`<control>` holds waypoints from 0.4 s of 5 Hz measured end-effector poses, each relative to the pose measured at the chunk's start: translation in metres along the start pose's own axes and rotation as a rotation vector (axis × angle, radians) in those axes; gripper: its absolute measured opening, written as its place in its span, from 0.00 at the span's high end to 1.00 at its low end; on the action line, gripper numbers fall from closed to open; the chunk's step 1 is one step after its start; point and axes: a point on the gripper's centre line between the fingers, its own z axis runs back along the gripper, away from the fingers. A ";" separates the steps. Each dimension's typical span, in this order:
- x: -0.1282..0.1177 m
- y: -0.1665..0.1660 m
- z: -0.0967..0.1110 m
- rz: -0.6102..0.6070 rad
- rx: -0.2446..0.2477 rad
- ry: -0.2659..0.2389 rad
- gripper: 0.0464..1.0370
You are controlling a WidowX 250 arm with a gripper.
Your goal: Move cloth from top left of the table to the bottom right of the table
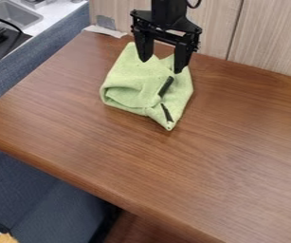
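Observation:
The black gripper (161,65) hangs at the top middle of the camera view, its two fingers spread apart with nothing held between them. Behind and below it lies a light green cloth (131,83), crumpled and folded, on the upper part of the brown wooden table (236,156). The fingers overlap the cloth's upper part in the view; whether they touch it I cannot tell. Two dark marks show on the cloth's right side, and one corner points toward the front.
A wood-grain wall panel (268,38) runs along the table's back edge. A white and grey item (105,30) lies at the back left corner. Beyond the left edge are a grey sink (14,14) and blue-grey seating (40,194).

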 end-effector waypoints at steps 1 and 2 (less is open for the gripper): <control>-0.003 -0.001 -0.014 0.002 -0.008 0.039 0.04; -0.007 0.022 -0.037 0.064 -0.017 0.105 0.04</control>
